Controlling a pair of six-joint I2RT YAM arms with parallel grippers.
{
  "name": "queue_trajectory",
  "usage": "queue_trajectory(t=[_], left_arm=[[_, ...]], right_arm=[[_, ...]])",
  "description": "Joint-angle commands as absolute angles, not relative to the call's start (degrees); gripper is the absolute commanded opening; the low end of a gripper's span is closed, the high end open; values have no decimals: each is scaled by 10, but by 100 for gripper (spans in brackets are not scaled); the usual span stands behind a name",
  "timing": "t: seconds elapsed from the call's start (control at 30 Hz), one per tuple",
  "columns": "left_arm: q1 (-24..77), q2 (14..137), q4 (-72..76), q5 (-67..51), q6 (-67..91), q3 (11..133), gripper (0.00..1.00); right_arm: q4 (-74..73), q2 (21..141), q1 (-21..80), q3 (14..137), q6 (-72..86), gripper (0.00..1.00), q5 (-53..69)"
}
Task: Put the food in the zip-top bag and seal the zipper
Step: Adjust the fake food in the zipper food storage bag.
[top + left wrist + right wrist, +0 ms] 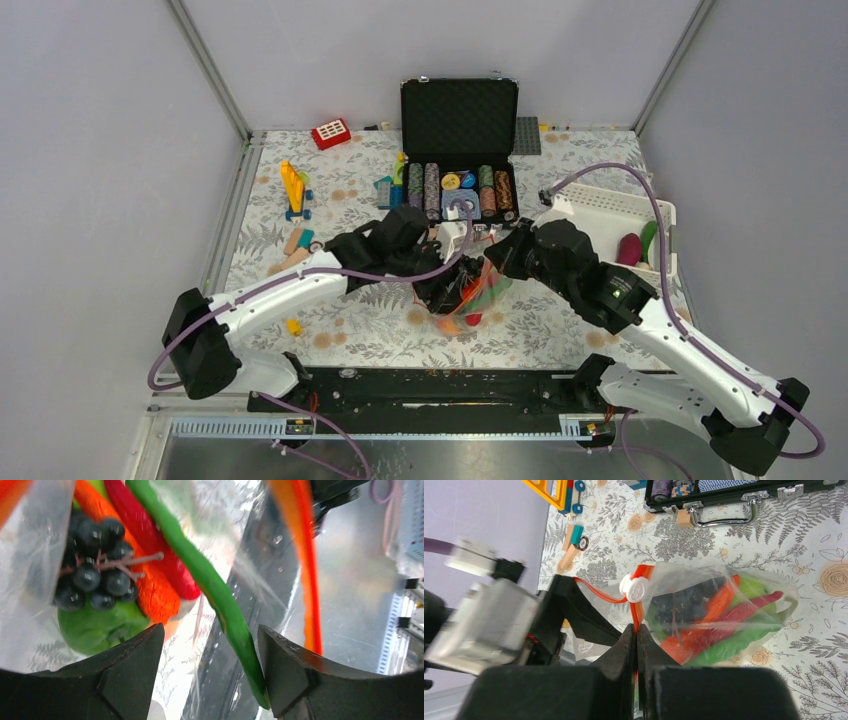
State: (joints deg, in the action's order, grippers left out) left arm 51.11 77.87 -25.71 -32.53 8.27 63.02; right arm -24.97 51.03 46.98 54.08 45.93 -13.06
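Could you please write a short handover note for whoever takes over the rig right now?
Right gripper: shut on the zipper, just under its white slider.
Left gripper: jaws apart, bag plastic between them.
Done: food is in the bag, held between both arms at mid-table.
Left: a magenta piece and a green piece lie in the basket. The zipper looks unsealed, so slide it shut.

Left arm [270,295] and right arm [690,350] each have smooth white shells, bulky black joints and black bases. A thin purple cable [612,166] loops along each. The fingers [125,680] are matte black wedges.
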Motion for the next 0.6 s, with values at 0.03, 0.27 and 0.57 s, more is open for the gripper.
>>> queue_trajectory(t=[0.03,0.27,0.57], left_arm=[[523,779,-284,-238,55,603,64],[523,784,-268,-245,44,595,50],[523,788,-271,-294,-15,611,47]], right_arm=[[-236,475,472,542,437,0,-168],[-235,458,472,527,418,0,-138],[-224,406,472,511,147,72,7]])
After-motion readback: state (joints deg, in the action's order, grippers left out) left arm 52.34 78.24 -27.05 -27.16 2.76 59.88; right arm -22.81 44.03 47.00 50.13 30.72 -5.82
